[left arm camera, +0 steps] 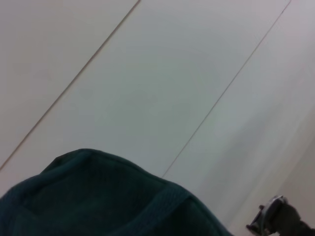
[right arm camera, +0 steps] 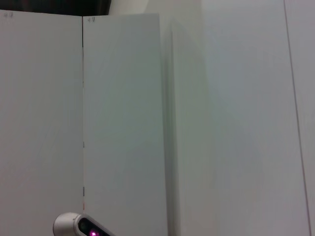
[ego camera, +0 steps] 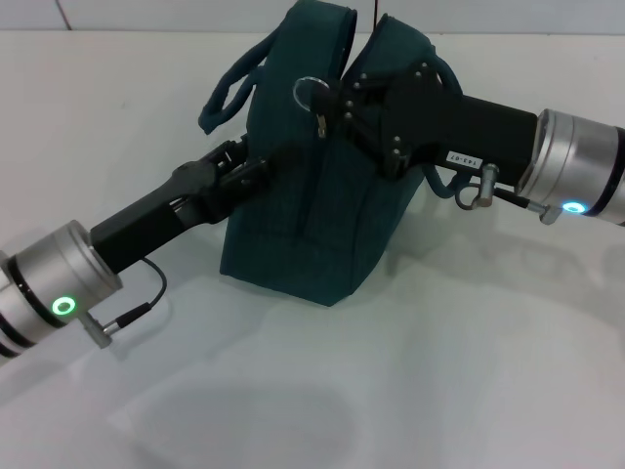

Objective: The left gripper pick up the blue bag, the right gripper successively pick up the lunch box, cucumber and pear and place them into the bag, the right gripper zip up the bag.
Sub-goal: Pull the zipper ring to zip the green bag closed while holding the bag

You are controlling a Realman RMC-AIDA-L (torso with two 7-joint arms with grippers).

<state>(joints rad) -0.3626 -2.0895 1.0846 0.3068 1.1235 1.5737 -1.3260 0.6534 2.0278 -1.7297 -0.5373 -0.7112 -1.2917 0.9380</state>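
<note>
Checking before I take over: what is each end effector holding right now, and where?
Left end effector grips the blue bag by its side panel. Right end effector is at the zipper pull ring on top; actual grip cannot be told.

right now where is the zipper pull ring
In the head view the zipper pull ring sits atop the blue bag, centre, just left of the right gripper.

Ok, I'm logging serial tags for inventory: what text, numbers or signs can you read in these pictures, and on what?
White sticker on the right arm, near the bag: printed characters, too small to read.
Small marks at the top of the white panels in the right wrist view: too blurred to read.
Nothing else bears text.
</note>
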